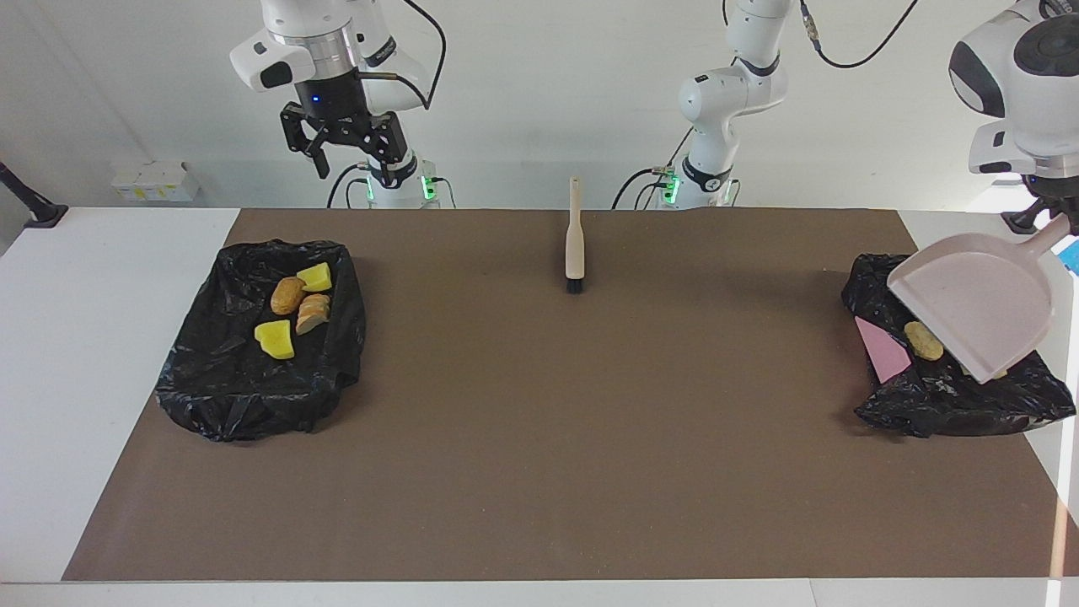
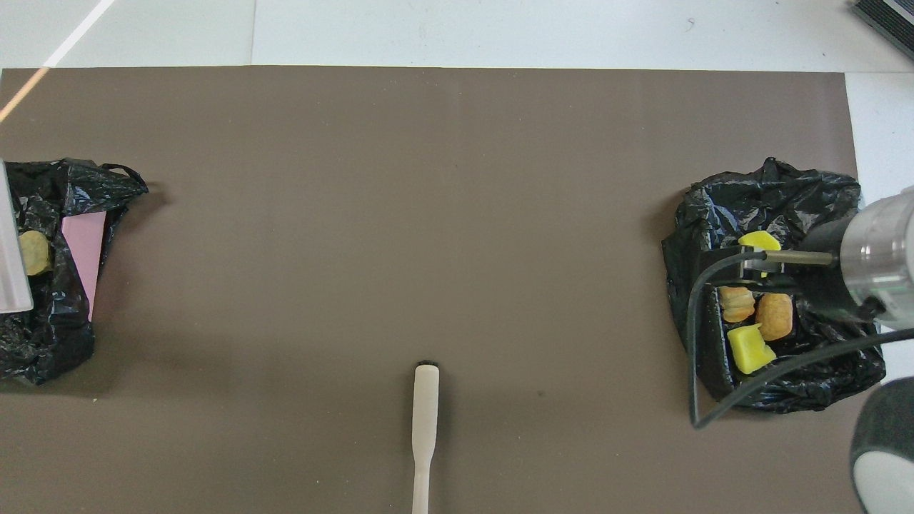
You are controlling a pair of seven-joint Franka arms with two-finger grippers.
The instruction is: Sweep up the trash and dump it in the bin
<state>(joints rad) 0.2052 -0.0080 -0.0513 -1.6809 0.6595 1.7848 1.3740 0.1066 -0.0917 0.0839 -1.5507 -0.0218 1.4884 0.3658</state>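
Note:
My left gripper [image 1: 1060, 221] is shut on the handle of the beige dustpan [image 1: 978, 299]. It holds the pan tilted, mouth down, over the black-bag bin [image 1: 893, 405] at the left arm's end. A tan trash lump [image 1: 924, 341] lies in that bin beside the pan's lip, and it also shows in the overhead view [image 2: 33, 252]. My right gripper [image 1: 341, 143] is open and empty, raised over the other black-bag bin [image 1: 211, 396]. That bin holds two yellow chunks [image 1: 276, 339] and two tan lumps [image 1: 287, 295]. The beige hand brush [image 1: 574, 244] lies on the mat between the arm bases.
A pink side shows on the bin at the left arm's end. The brown mat [image 1: 539, 438] covers the table between the two bins. A black cable [image 2: 696, 335] hangs from the right arm over its bin.

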